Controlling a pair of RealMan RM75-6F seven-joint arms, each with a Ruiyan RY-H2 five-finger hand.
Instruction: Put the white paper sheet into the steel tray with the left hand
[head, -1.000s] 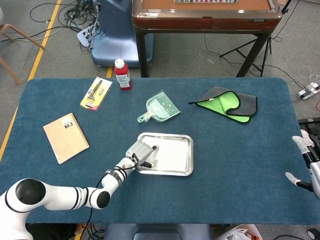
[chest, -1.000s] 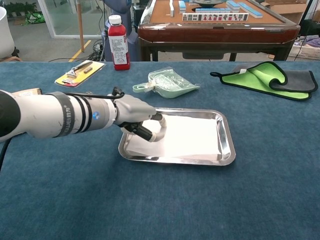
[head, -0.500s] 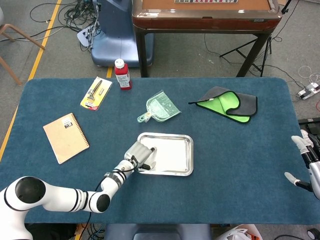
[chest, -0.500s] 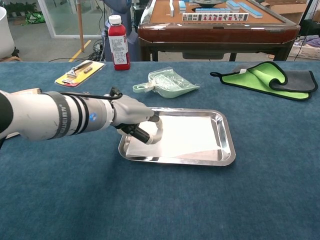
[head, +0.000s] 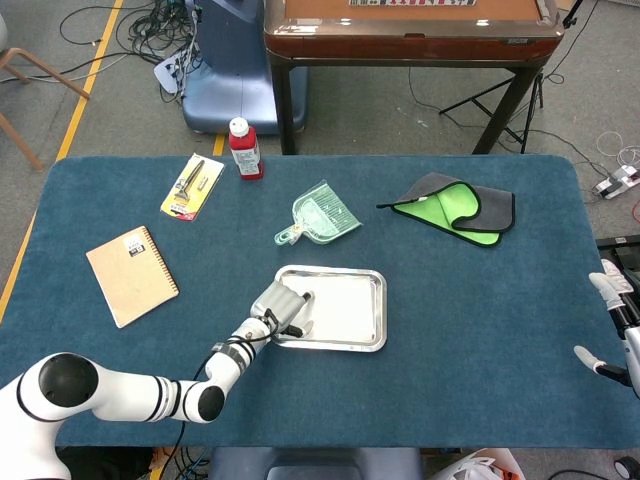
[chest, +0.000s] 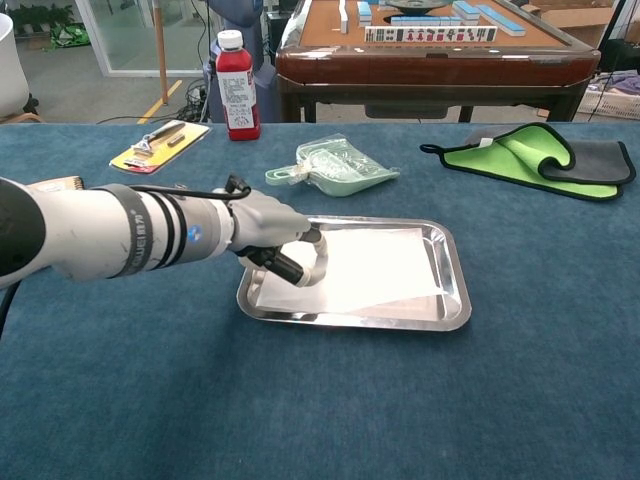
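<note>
The steel tray sits in the middle of the blue table. Inside it lies the white paper sheet, nearly flat and slightly skewed, with one corner riding up the tray's right wall. My left hand is over the tray's left end, its fingers curled and resting against the sheet's left edge. At the table's far right edge my right hand hangs with fingers spread and holds nothing. It shows only in the head view.
Behind the tray lie a green dustpan and a green-and-grey cloth. A red bottle, a yellow razor card and a brown notebook occupy the left. A wooden table stands beyond.
The sheet has shifted and settled flatter in the tray, its right edge now skewed. My left hand has stayed at the tray's left end. The right hand stayed still.
</note>
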